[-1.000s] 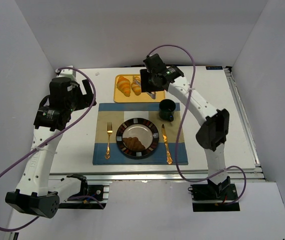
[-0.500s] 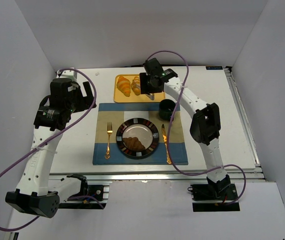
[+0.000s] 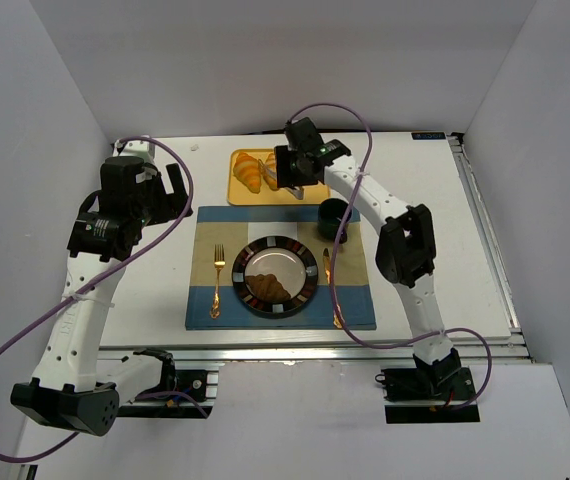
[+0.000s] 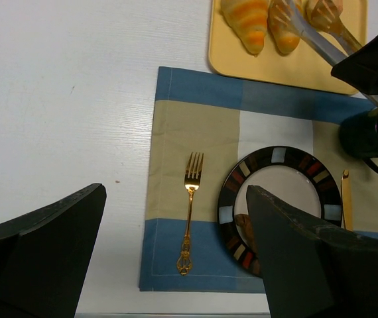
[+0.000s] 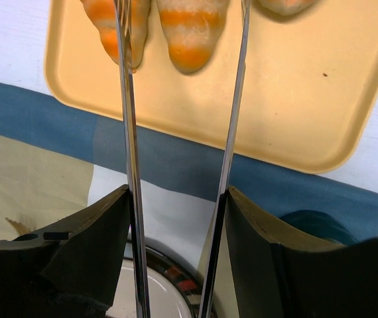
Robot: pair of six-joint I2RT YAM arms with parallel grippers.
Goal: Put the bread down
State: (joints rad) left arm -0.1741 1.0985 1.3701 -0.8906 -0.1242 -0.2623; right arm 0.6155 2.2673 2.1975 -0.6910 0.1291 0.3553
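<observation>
The middle croissant (image 5: pixel 189 26) of three was noted on the yellow tray (image 5: pixel 295 99) at the far edge of the tabletop (image 3: pixel 145 300). It was straddled by the two arms of the metal tongs (image 5: pixel 232 99), which were pinched between the fingers of the right gripper (image 5: pixel 179 195); contact between tong tips and bread could not be told. Another croissant (image 3: pixel 273 290) was seen on the striped plate (image 3: pixel 307 262), set on the placemat (image 3: pixel 205 300) between fork (image 3: pixel 217 275) and knife (image 3: pixel 330 285) with the dark mug (image 3: pixel 335 212) just beyond, while the left gripper (image 4: pixel 176 192) was held spread wide above the placemat's left part.
</observation>
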